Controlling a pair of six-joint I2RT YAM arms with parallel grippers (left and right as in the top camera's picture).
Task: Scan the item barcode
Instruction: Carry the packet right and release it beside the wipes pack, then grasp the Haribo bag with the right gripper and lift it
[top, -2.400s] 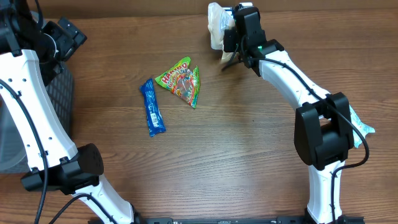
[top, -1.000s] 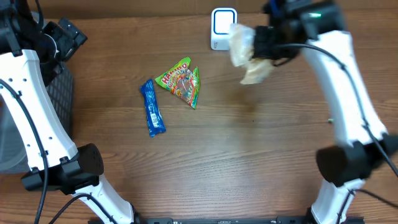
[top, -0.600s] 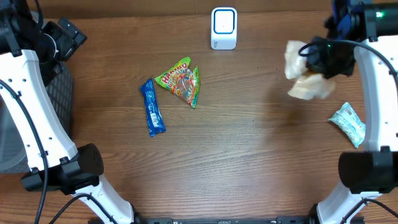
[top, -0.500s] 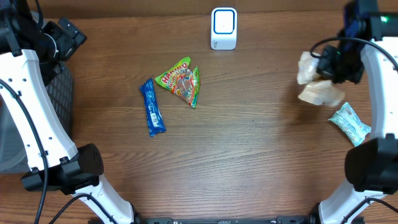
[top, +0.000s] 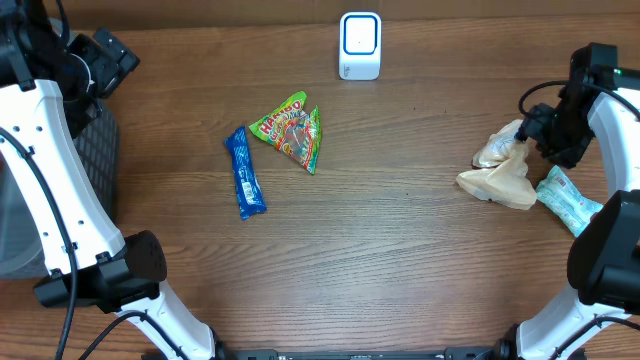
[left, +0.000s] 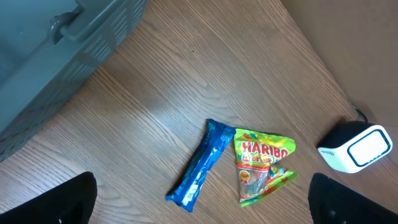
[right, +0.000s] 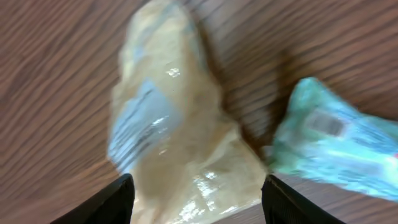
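Scanner: the small white box-shaped barcode scanner (top: 360, 45) stands at the table's far edge, and we place everything from it.
Item: the crinkly beige plastic packet (top: 500, 180) lies on the wood well right of the scanner and nearer the robot, just beside a pale teal plastic packet (top: 570, 200).
Right gripper (right: 202, 202): jaws spread above the beige packet, clamping nothing.
Left gripper (left: 202, 205): jaws wide, empty, far left of the scanner.
Waiting: 2 items left of the scanner and nearer the robot, a green triangular sweet bag (top: 292, 130) and a blue bar wrapper (top: 245, 172).
Risk: we judge that loose film could catch a finger as the arm lifts, dragging the packet.
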